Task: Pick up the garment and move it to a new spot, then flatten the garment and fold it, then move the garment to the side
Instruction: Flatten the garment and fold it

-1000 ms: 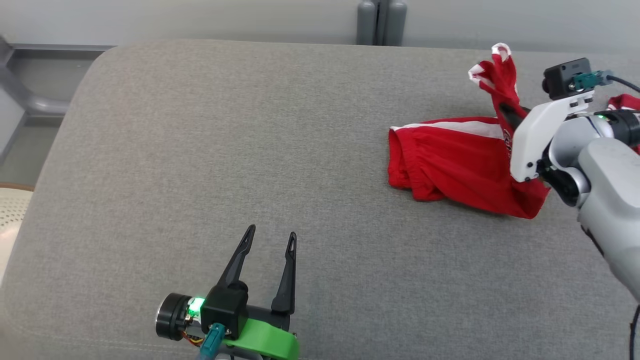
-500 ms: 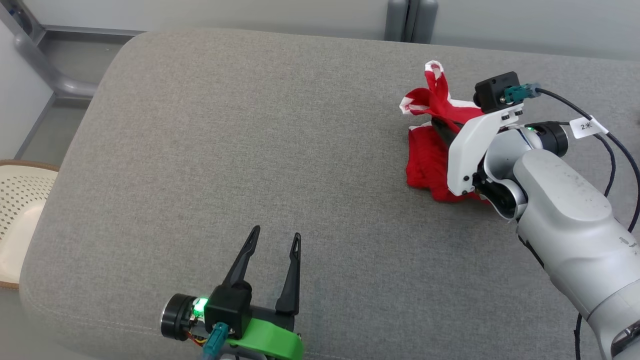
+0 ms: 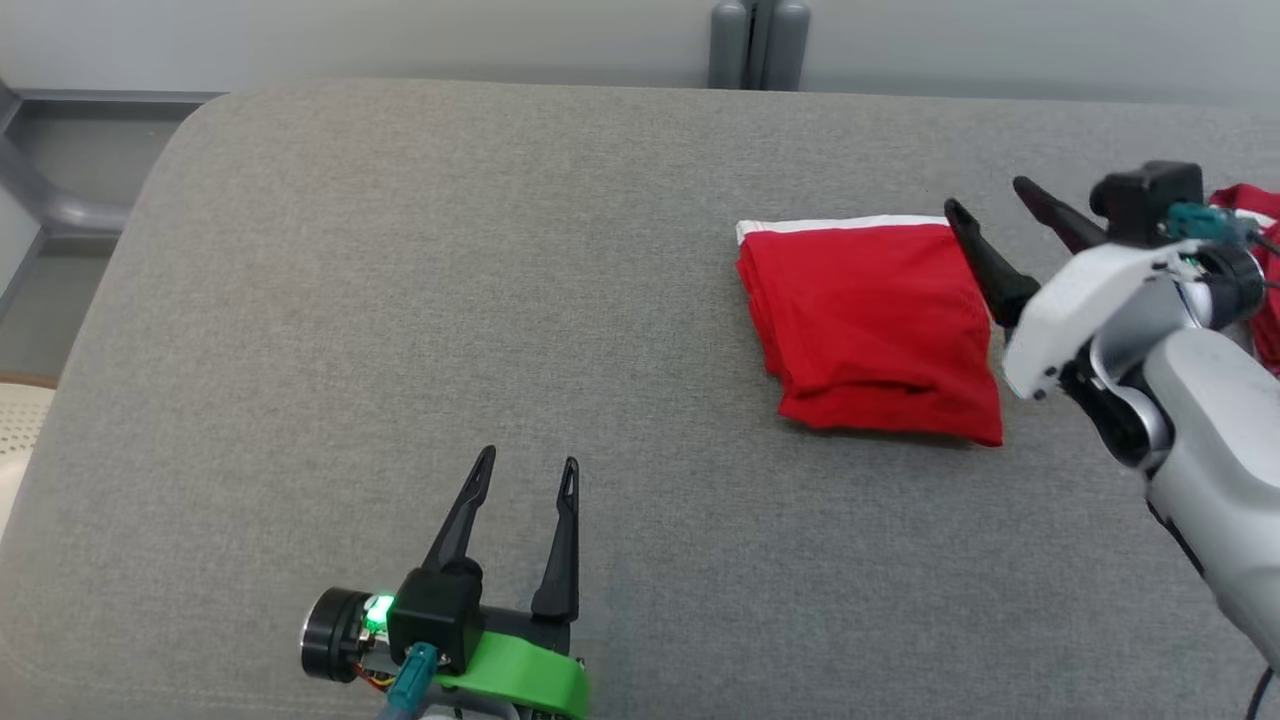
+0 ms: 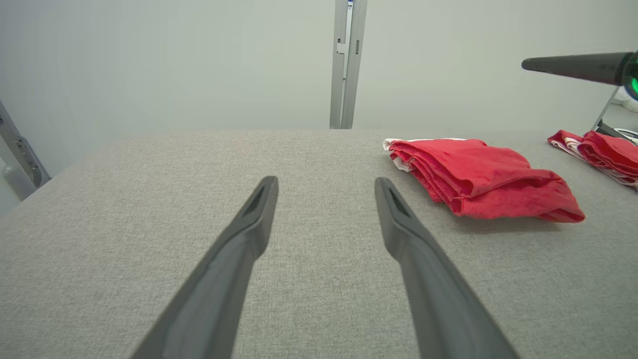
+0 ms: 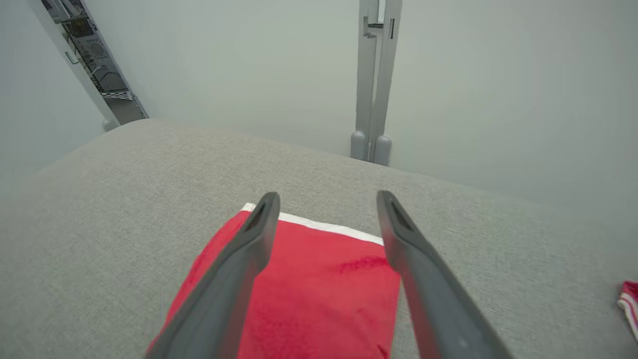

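A big gray desk point(image 3: 400, 300) with soft cloth on top fills most of the scene. The garment point(image 3: 870, 320) lies on the right part of the desk, a bit toward the far side. It is red and folded into a flat, square pile, with a white stripe along its far edge. More to the right, near the desk's right edge, lies another red cloth point(image 4: 598, 152) with white on it. It is folded into a pile and apart from the garment. A gray post point(image 3: 758, 45) stands just behind the far edge of the desk, in front of a pale wall. A gray pipe point(image 3: 50, 200) runs past the far left corner, and a cream thing point(image 3: 15, 440) with small holes peeks in low at the left. The right tool point(image 3: 985, 194) hangs in the air over the right side of the garment. Its two dark fingers are spread wide, it holds nothing, and it does not touch the garment. The left tool point(image 3: 528, 458) is at the near side, left of the middle, well apart from the garment. Its fingers point to the far side and are spread too, and it holds nothing. Bare desk lies under it and in front of it.
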{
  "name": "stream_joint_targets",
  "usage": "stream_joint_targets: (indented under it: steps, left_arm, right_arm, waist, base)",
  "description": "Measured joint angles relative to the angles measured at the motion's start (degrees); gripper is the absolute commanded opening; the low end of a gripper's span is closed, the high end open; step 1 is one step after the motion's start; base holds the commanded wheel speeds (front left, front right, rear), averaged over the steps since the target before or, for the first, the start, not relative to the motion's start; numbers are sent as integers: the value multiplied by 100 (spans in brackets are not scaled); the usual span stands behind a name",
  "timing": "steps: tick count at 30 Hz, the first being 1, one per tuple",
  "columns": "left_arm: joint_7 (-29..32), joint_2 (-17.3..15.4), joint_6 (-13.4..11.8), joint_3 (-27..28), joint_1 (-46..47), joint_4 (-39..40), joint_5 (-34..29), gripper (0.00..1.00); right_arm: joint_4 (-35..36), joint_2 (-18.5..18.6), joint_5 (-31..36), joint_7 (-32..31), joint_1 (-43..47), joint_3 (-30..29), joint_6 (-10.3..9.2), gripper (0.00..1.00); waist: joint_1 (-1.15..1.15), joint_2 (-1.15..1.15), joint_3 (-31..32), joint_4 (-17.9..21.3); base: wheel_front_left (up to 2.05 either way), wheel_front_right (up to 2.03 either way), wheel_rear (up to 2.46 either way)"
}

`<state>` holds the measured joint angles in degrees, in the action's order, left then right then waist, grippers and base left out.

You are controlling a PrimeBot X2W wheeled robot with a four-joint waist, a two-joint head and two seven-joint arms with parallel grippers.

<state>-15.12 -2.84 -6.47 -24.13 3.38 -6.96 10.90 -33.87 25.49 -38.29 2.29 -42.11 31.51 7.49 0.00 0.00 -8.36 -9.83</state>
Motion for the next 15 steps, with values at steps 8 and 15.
stream_joint_targets:
  steps: [8, 15]
  left_arm:
    - [0, 1, 48, 287, -145, 191, -123, 100]
    - [0, 1, 90, 757, -593, 383, -114, 100]
  right_arm:
    - [197, 335, 78, 1053, 1215, -502, 0, 100]
    - [767, -303, 829, 1270, 2349, -1516, 0, 100]
  waist:
    - [0, 0, 127, 412]
    - [0, 0, 379, 708]
  base:
    - [0, 0, 0]
    - [0, 0, 0]
